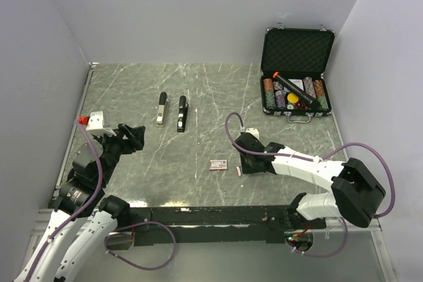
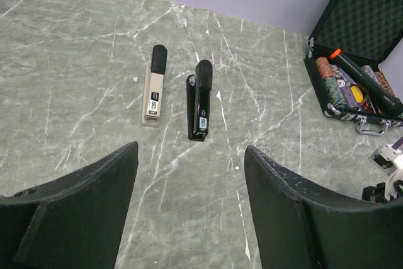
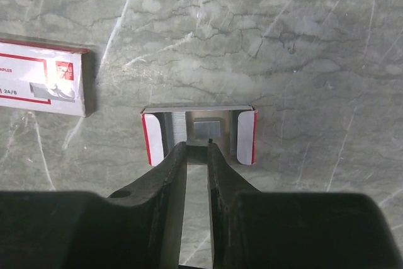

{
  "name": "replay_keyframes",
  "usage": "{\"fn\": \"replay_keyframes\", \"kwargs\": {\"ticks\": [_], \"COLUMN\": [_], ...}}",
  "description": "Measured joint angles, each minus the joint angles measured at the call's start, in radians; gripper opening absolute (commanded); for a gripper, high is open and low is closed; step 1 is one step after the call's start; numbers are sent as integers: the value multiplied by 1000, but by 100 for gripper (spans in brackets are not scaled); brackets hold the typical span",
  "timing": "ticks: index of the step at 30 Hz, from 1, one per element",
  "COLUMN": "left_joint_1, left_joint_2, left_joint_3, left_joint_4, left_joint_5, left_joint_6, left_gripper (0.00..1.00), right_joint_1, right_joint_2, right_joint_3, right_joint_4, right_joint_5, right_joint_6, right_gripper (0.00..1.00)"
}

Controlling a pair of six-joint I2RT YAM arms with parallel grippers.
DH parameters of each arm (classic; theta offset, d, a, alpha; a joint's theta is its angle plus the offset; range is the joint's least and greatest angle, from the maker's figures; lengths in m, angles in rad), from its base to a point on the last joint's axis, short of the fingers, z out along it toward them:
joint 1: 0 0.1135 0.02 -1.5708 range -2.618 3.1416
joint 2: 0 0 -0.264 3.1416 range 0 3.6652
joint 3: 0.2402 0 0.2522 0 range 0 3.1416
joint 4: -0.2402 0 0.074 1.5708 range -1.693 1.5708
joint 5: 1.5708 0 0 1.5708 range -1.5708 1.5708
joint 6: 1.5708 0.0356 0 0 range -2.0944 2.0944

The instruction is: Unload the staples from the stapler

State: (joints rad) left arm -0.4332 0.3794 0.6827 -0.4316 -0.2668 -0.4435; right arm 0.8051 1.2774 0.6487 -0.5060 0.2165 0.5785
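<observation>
The black stapler [image 1: 182, 113] lies closed on the table at the far left of centre; it also shows in the left wrist view [image 2: 201, 100]. My left gripper [image 1: 135, 137] [image 2: 191, 149] is open and empty, well short of it. My right gripper [image 1: 239, 168] [image 3: 198, 145] hangs low over a small open tray with red-and-white flaps [image 3: 245, 137]. Silvery staples [image 3: 179, 129] lie in the tray. The fingertips, almost closed, pinch a short grey staple strip [image 3: 206, 128] at the tray's near edge.
A beige stapler with a black end [image 1: 162, 109] [image 2: 154, 92] lies just left of the black one. A red-and-white staple box [image 1: 219, 164] [image 3: 41, 77] lies left of the tray. An open black case [image 1: 296, 51] with chips and a black tube with an orange end [image 1: 297, 92] stands far right.
</observation>
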Motion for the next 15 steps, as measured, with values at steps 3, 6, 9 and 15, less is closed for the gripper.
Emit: {"fn": "replay_keyframes", "kwargs": {"ticks": [3,6,9,15], "left_joint_1": [0,0,0,0], "left_joint_2": [0,0,0,0], "left_joint_3": [0,0,0,0], "left_joint_4": [0,0,0,0], "left_joint_5": [0,0,0,0], "left_joint_6": [0,0,0,0], "left_gripper": [73,73,73,73], "right_joint_1": [-1,-1,-1,-6], "right_joint_2": [6,6,6,18], "right_joint_3": [0,0,-5,-14], "right_joint_4": [2,5,6,6], "right_joint_5": [0,0,0,2], "right_joint_6": [0,0,0,5], "right_gripper": [20,19,19,20]}}
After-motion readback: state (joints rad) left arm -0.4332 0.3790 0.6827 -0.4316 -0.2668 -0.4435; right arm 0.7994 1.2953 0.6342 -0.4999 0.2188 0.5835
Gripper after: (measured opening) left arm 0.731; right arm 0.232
